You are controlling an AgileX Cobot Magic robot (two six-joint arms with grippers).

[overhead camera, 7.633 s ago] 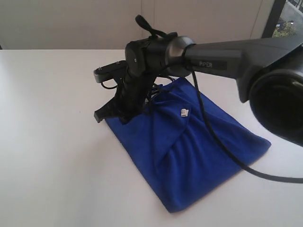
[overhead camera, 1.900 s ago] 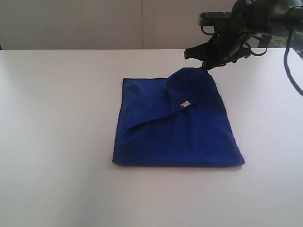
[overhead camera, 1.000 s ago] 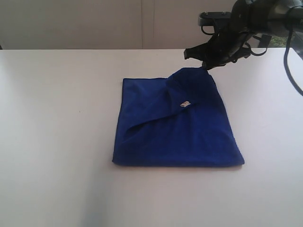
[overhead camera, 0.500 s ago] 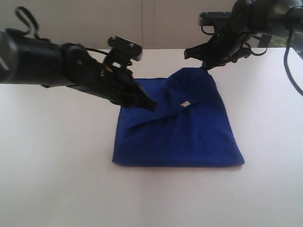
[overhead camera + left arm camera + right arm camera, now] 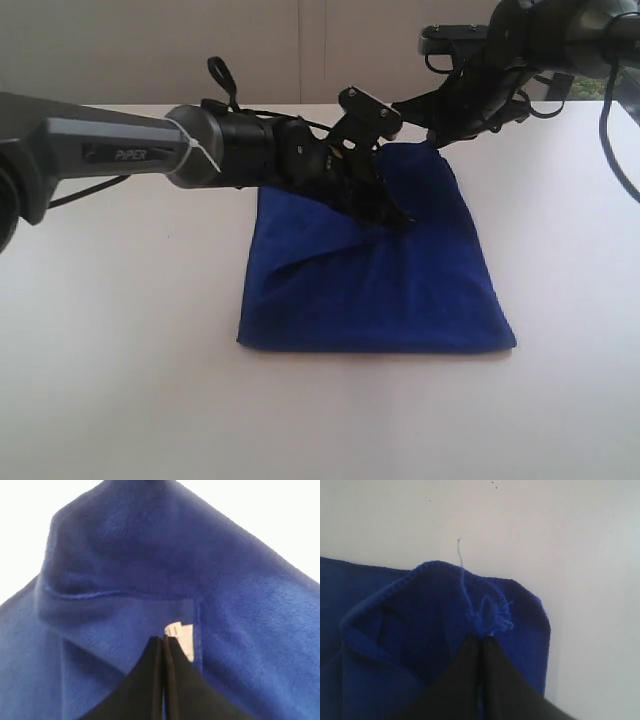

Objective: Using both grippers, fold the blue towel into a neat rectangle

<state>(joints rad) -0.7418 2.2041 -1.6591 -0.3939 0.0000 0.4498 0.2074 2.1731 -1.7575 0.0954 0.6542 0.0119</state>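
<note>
The blue towel (image 5: 380, 290) lies on the white table (image 5: 120, 350), folded roughly square with a diagonal flap across it. My right gripper (image 5: 435, 142) is shut on its far right corner and holds that corner slightly raised. In the right wrist view the frayed corner of the towel (image 5: 395, 655) sits at the tips of the right gripper (image 5: 481, 639). My left gripper (image 5: 398, 218) reaches across the towel's middle. Its jaws are shut, and the left gripper (image 5: 163, 639) has its tips above the towel (image 5: 250, 605), over the white tag (image 5: 182, 637).
The left arm (image 5: 120, 150) stretches low over the table from the left edge to the towel. The table's far edge (image 5: 150, 104) meets a pale wall. A dark window frame (image 5: 560, 85) stands at the back right.
The left arm has come in from the left and moved right over the towel, with its tips now above the tag. The right gripper has moved across the table and a little higher, holding the corner.
</note>
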